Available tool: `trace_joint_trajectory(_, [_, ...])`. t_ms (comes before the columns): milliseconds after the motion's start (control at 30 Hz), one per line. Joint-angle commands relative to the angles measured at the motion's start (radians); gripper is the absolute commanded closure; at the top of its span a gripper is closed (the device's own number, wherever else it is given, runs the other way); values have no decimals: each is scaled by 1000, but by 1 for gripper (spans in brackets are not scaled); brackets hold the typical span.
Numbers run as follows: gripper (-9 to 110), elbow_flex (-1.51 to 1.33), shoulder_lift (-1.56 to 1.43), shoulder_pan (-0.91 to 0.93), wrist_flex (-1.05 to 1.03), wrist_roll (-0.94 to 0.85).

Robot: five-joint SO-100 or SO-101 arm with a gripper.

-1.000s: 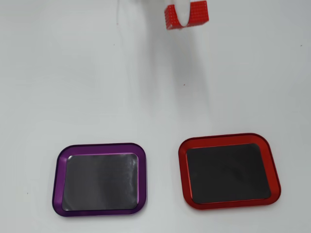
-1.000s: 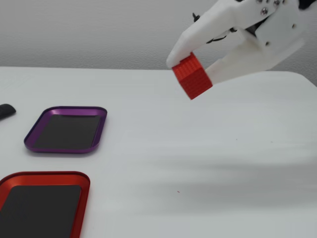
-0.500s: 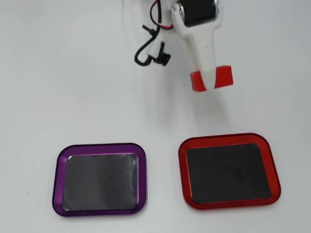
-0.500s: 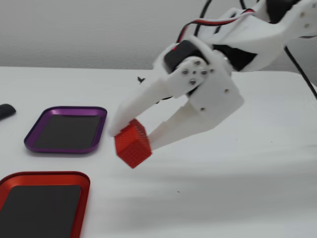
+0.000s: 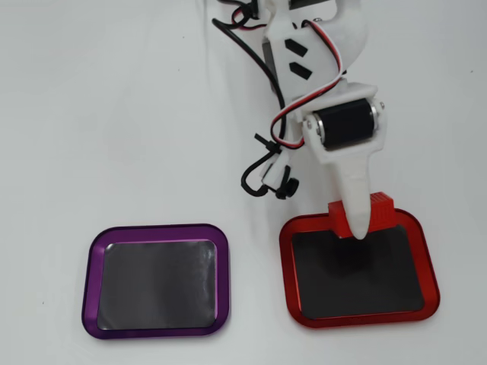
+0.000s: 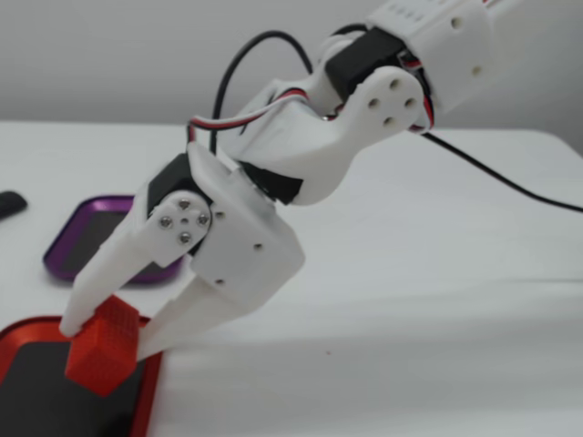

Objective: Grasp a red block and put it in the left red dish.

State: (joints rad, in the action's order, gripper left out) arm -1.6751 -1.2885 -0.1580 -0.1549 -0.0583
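So at this point the hand [image 6: 107, 339] was clamped on the red block [image 6: 102, 346], fingers pinching it from both sides and only as wide apart as the block itself. Taking the left red dish [image 5: 284, 268] as the landmark: the block hung in the air over the dish's edge nearest the arm, not touching it as far as I could tell. The overhead view put the block [image 5: 384, 209] straddling that rim, long side running along it, so the dark middle of the dish lay just beyond the fingertips. My guess is it needed a bit more reach before letting go, otherwise it might have clipped the rim.

The fixed view showed the height gap and both fingers on the block; overhead, one white finger covered the block's middle. The purple dish [image 5: 90, 277] sat well off to the side on the bench [image 5: 114, 114], empty.
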Motion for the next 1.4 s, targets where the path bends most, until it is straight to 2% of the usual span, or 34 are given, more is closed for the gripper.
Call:
trace_joint_trajectory(0, [102,77,8,-3,14,-5])
trace_joint_trajectory(200, [101,74,20,-3,14,-6])
trace_joint_trajectory(400, [89,74,12,-12,-20,-6])
trace_joint_trajectory(533, [84,91,9,-14,-156,-6])
trace_joint_trajectory(733, [83,155,-107,-14,-350,-12])
trace_joint_trajectory(1100, [73,258,-597,-5,-881,-17])
trace_joint_trajectory(1367, [73,107,-985,6,-1154,-8])
